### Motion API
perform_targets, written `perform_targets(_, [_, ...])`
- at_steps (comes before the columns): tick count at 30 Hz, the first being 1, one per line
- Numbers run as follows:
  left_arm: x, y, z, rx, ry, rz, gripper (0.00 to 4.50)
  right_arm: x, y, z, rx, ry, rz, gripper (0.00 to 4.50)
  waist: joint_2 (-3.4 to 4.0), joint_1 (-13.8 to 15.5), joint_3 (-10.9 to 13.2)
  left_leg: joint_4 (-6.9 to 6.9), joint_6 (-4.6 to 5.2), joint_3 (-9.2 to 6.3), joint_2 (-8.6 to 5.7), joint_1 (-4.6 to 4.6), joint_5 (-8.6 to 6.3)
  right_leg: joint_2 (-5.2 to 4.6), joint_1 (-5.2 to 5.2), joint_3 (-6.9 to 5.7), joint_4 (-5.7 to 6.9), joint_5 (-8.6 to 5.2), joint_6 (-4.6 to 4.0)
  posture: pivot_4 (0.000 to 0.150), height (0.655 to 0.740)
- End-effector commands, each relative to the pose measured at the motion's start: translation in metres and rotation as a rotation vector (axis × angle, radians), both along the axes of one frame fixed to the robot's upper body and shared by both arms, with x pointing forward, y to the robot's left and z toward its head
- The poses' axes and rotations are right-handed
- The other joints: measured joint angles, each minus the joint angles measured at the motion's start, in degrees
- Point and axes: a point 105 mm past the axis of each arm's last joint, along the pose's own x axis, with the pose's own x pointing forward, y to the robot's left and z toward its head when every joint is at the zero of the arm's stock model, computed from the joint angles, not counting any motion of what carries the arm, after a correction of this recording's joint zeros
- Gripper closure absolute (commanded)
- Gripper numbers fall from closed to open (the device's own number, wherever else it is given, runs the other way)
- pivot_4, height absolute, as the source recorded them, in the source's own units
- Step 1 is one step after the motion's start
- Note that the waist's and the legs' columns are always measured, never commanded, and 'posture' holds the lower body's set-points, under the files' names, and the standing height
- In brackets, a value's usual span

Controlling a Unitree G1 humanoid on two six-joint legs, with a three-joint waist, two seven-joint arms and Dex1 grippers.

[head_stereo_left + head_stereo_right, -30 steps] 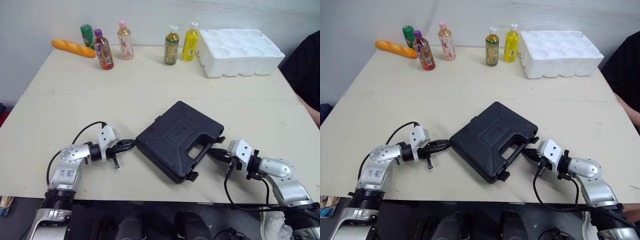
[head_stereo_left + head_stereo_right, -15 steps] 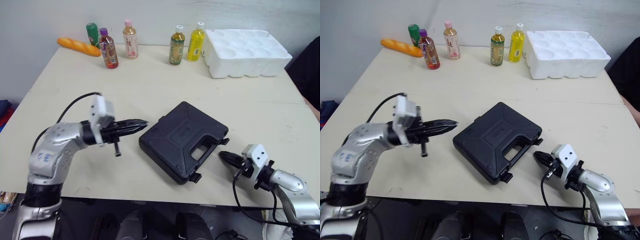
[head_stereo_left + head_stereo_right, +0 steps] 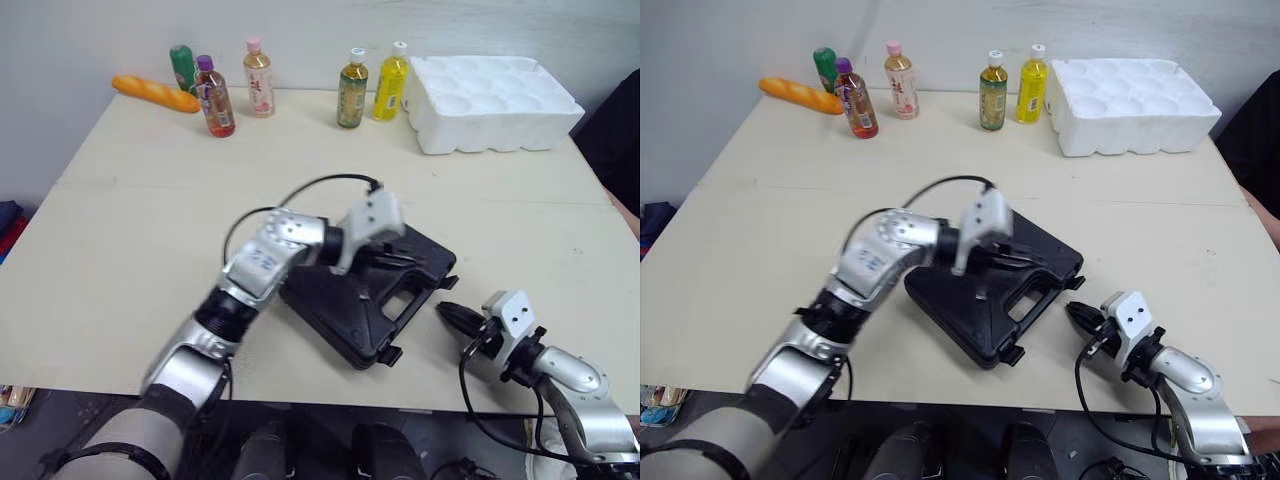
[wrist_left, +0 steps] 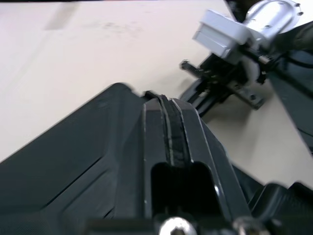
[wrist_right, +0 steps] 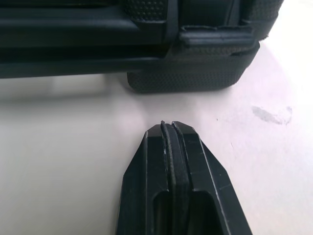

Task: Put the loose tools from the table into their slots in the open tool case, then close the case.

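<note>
A black moulded plastic tool case [image 3: 340,318] with a carrying handle cut into one edge is lying flat near the front middle of the pale cream tabletop [image 3: 130,230], its lid down on its base and its handle edge turning toward the robot's right.

The left arm is reaching across over the case, and the left gripper [image 4: 169,104] is hanging just above the lid near the handle, its two black fingers clenched together with nothing visible between them. Whether the fingertips are touching the lid I cannot tell.

The right gripper [image 5: 168,128] is sitting low over the table near the front edge, just beside the case's right corner. Its fingers are also pressed together on nothing, pointing at the case's side wall where a latch tab is sticking out, with a strip of bare table lying between the tips and the case.

Along the far edge, well apart from the case, several things are standing:
- an orange baguette-shaped loaf [image 3: 152,94]
- a green bottle [image 3: 181,67]
- a bottle of red drink with a purple cap [image 3: 213,98]
- a pink-capped bottle [image 3: 258,80]
- an amber bottle with a white cap [image 3: 350,90]
- a yellow bottle [image 3: 390,84]
- a white foam tray with round hollows [image 3: 495,92]

A person's dark sleeve [image 3: 618,130] is showing at the right edge
</note>
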Motion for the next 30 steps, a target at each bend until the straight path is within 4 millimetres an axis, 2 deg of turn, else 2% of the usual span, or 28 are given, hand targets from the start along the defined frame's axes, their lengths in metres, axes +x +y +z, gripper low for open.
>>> perform_targets(1, [0.011, -0.013, 0.001, 0.011, -0.032, 0.060, 4.46, -0.002, -0.007, 0.012, -0.015, -0.053, -0.037, 4.50, 0.00, 0.0, 0.0, -0.01, 0.00, 0.00, 0.00, -0.01, 0.00, -0.01, -0.01, 0.00, 0.00, 0.00, 0.00, 0.150, 0.7400])
perform_targets(6, [0.022, -0.026, -0.012, 0.038, -0.029, 0.104, 4.46, -0.007, -0.007, 0.009, -0.012, -0.050, -0.051, 4.50, 0.01, -0.1, 0.0, -0.08, -0.04, -0.02, 0.08, 0.00, 0.01, 0.00, -0.05, -0.04, 0.00, -0.02, -0.03, 0.150, 0.7400])
perform_targets(8, [0.027, -0.027, -0.023, 0.065, -0.014, 0.126, 4.46, -0.008, -0.005, 0.008, -0.014, -0.054, -0.060, 4.50, 0.01, -0.1, 0.0, -0.07, -0.04, -0.03, 0.06, 0.00, 0.01, -0.02, -0.05, -0.05, -0.01, -0.01, -0.03, 0.150, 0.7400])
perform_targets(10, [0.036, -0.022, -0.041, 0.126, -0.068, 0.165, 4.46, -0.006, -0.006, 0.011, -0.026, -0.074, -0.079, 4.50, 0.01, -0.1, 0.0, -0.05, -0.02, -0.03, 0.04, -0.01, 0.00, -0.08, -0.03, -0.04, -0.01, -0.01, -0.02, 0.150, 0.7400])
perform_targets(12, [0.039, -0.017, -0.060, 0.160, -0.031, 0.182, 4.46, -0.004, -0.005, 0.015, -0.020, -0.082, -0.082, 4.50, 0.01, -0.1, 0.0, -0.03, 0.01, -0.04, 0.03, 0.02, -0.02, -0.13, -0.01, -0.04, -0.02, -0.01, -0.02, 0.150, 0.7400])
perform_targets(19, [0.030, -0.012, -0.104, 0.295, 0.061, 0.178, 4.46, 0.003, -0.004, 0.022, -0.037, -0.093, -0.081, 4.50, -0.01, -0.1, -0.3, -0.03, 0.02, -0.06, 0.07, 0.10, -0.04, -0.23, 0.09, -0.04, -0.04, -0.01, -0.03, 0.150, 0.7400])
perform_targets(25, [0.033, 0.003, -0.123, 0.363, 0.087, 0.233, 4.46, 0.011, -0.001, 0.030, -0.042, -0.112, -0.079, 4.50, -0.27, -0.1, -1.1, -0.03, 0.00, -0.11, 0.10, 0.15, -0.11, -0.29, 0.18, -0.07, -0.11, -0.01, -0.03, 0.150, 0.7400])
perform_targets(30, [0.039, 0.011, -0.122, 0.352, 0.105, 0.279, 4.46, 0.015, 0.005, 0.037, -0.056, -0.125, -0.047, 4.50, -0.40, -0.3, -1.3, -0.08, -0.02, -0.14, 0.15, 0.54, -0.26, -0.40, 0.61, -0.13, -0.22, -0.03, -0.07, 0.150, 0.7400])
